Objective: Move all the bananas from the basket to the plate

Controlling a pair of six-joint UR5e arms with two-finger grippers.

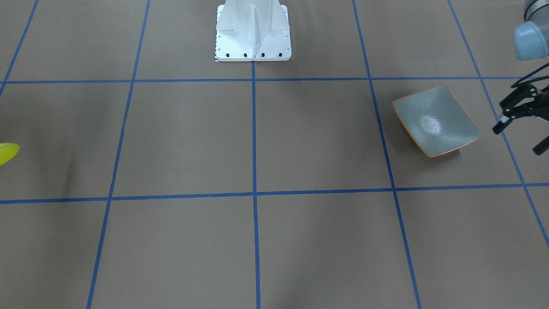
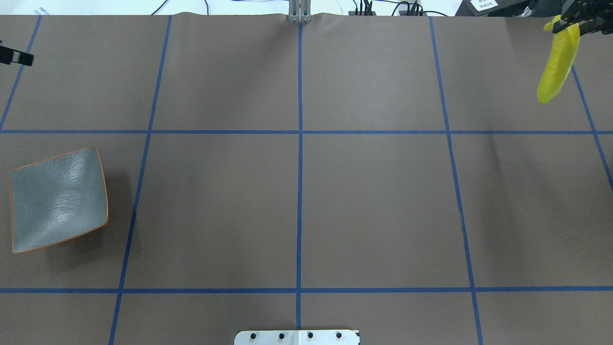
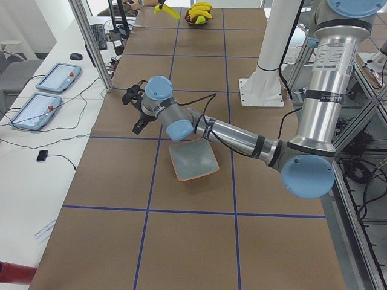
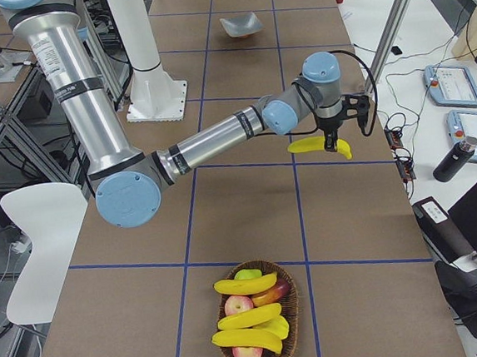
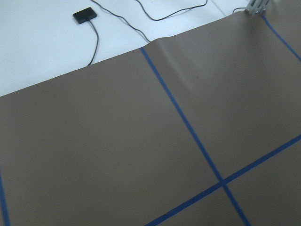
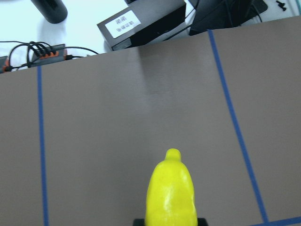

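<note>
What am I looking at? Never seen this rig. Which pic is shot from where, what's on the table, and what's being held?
It is a two-armed robot on a white base, working at a brown table taped into a blue grid. Two pictures look down on the table, one from behind the robot and one from across it. Two more are taken from the table's ends, and the last two come from cameras on the wrists.

The right gripper holds one banana in the air. The left gripper is open and empty, near the plate, which holds nothing yet. The basket at the other end has three more bananas and some apples.
</note>
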